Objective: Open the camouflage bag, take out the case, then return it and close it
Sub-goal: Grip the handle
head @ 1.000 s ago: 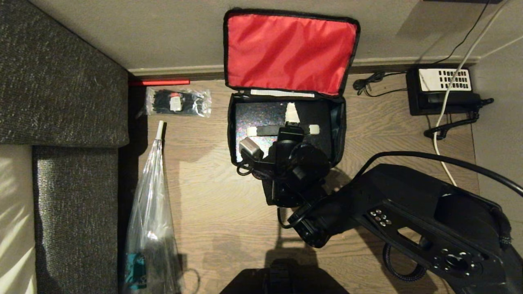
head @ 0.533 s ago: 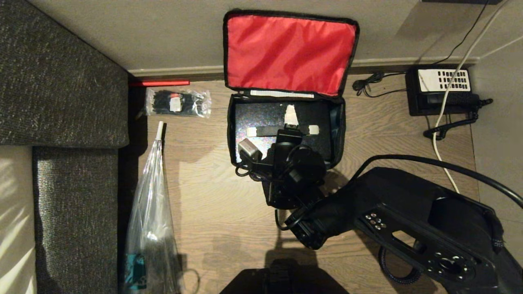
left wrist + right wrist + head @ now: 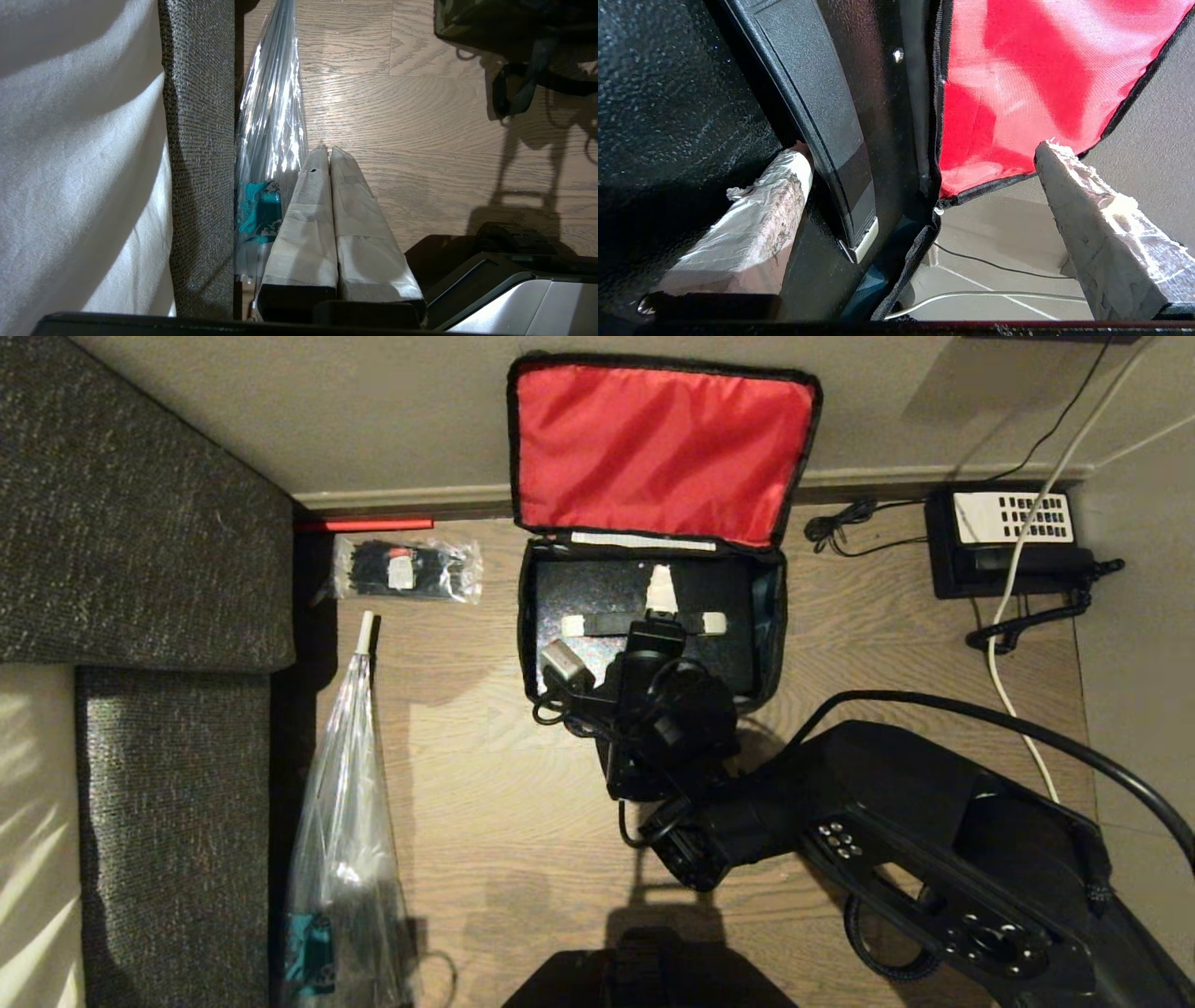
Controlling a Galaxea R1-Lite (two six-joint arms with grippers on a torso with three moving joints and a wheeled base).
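Spread wide, my right claw (image 3: 644, 621) hovers over the camouflage bag (image 3: 653, 457), its red lid flung back beyond my fingertips. Directly beneath lies the case (image 3: 597, 593): stiff, slick, probably weighty; I'd pinch its edge. Left claw (image 3: 327, 158) together, parked.

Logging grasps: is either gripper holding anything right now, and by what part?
Nothing is held. The right gripper is open over the case in the bag; the left gripper is shut on nothing.

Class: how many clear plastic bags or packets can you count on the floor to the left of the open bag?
1. A small clear packet of black ties by the wall; the long clear thing along the sofa edge is a folded umbrella. Others may lie hidden.
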